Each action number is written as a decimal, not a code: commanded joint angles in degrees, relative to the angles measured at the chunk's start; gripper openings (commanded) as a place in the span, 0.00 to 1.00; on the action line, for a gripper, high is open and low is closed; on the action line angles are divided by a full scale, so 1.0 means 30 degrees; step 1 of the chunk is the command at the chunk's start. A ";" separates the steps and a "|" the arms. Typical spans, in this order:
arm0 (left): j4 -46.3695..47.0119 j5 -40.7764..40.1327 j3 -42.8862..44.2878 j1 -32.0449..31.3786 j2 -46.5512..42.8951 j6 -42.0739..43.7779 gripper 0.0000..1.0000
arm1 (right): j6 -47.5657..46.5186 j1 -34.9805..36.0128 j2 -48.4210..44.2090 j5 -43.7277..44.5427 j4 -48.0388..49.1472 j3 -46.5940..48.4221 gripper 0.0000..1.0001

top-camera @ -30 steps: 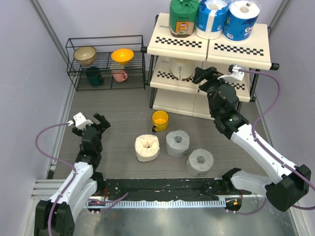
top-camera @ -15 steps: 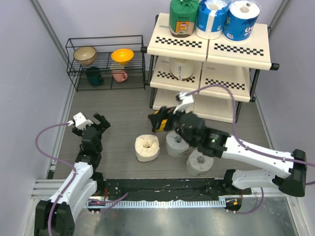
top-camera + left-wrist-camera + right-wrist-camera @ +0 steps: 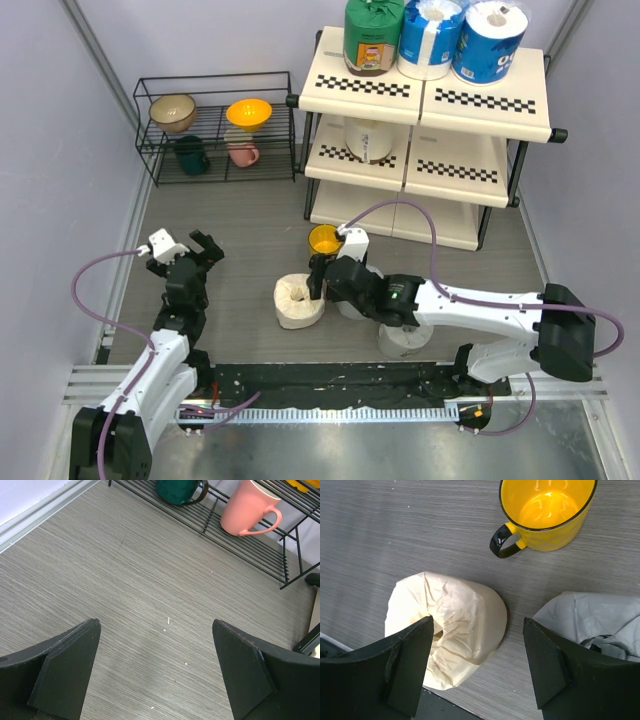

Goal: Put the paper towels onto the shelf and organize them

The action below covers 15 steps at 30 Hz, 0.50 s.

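**Shelf** point(image 3: 332, 68): three tiers of cream panels with checkered strips on a black tube frame. It stands at the far right of the grey wood-grain table point(image 3: 250, 215).

**Top tier:** green-wrapped roll point(image 3: 373, 35) at the left. The left blue-and-white roll point(image 3: 430, 38) and right blue-and-white roll point(image 3: 490, 40) stand next to it in one row, all on end.

**Middle tier:** shelved cream roll point(image 3: 368, 138) at the left, partly hidden under the top panel.

**Table, in front of the shelf:**
- Loose cream roll point(image 3: 298, 300) point(image 3: 447, 625), on end with its hollow core up.
- First grey-white roll point(image 3: 590, 617), just to the right of the loose cream roll and mostly covered by the right arm in the top view.
- Second grey-white roll point(image 3: 400, 343), closer to the arm bases and partly under the arm.
- Yellow mug point(image 3: 322, 240) point(image 3: 545, 510), with a black handle, upright and empty. It stands near the loose cream roll but apart from it.

**Right gripper** point(image 3: 318, 278) point(image 3: 477, 622): jaws spread, nothing between them. It is poised over the loose cream roll, with one finger above the core and the other above the gap towards the first grey-white roll. Contact cannot be told.

**Left gripper** point(image 3: 190, 250) point(image 3: 155, 624): jaws spread and empty, over bare table, well apart from every roll.

**Low black wire rack** point(image 3: 215, 125), far left: holds a beige bowl point(image 3: 173, 112), a yellow bowl point(image 3: 249, 112), a green mug point(image 3: 190, 155) point(image 3: 177, 489) and a pink mug point(image 3: 242, 153) point(image 3: 247, 510).
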 commanded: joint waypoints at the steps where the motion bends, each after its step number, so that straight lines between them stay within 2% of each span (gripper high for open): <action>1: 0.0449 -0.0354 0.0091 0.0077 -0.0172 -0.0039 1.00 | 0.1005 0.0129 0.0179 -0.0499 0.1298 0.0005 0.77; 15: 0.0420 -0.0413 0.0061 0.0077 -0.0230 -0.0068 1.00 | 0.0274 0.0129 0.2727 -0.2813 0.1006 0.1118 0.70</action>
